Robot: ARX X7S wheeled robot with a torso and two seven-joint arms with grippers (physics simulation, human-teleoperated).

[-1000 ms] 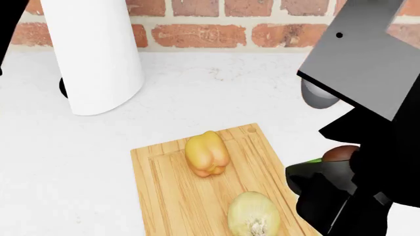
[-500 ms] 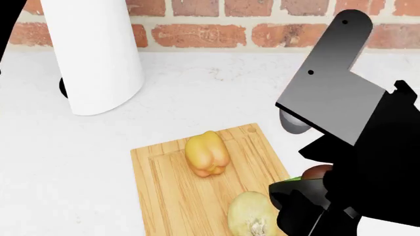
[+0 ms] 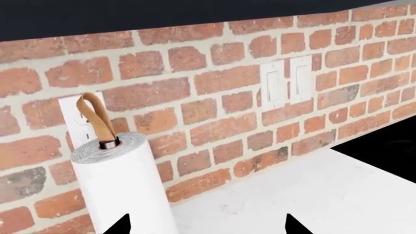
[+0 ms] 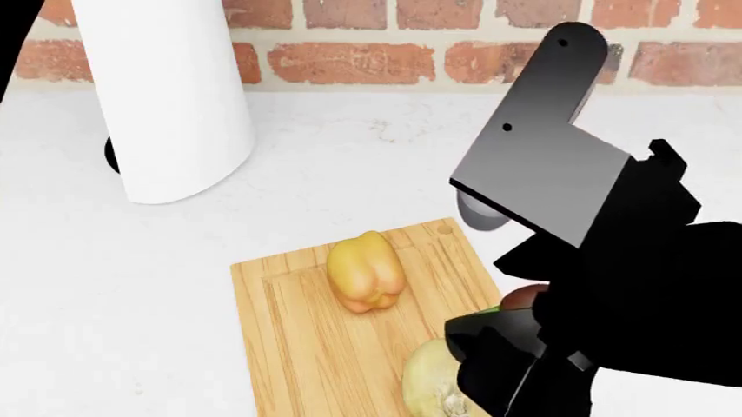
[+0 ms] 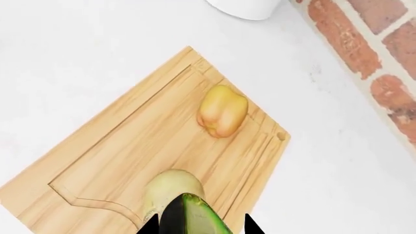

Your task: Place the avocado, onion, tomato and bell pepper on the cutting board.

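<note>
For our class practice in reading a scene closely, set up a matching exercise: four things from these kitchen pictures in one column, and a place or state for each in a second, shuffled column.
Things:
1. avocado
2. bell pepper
3. onion
4. paper towel roll

Places or states:
A. upright on the counter off the cutting board
B. held in the right gripper
C. on the board, nearer the brick wall
D. on the board, partly hidden under the gripper

Pairs: 1-B, 2-C, 3-D, 4-A

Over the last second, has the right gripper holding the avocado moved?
Yes. In the head view the right gripper with the avocado has shifted leftward, from beside the cutting board to over its right edge, near the onion.
</note>
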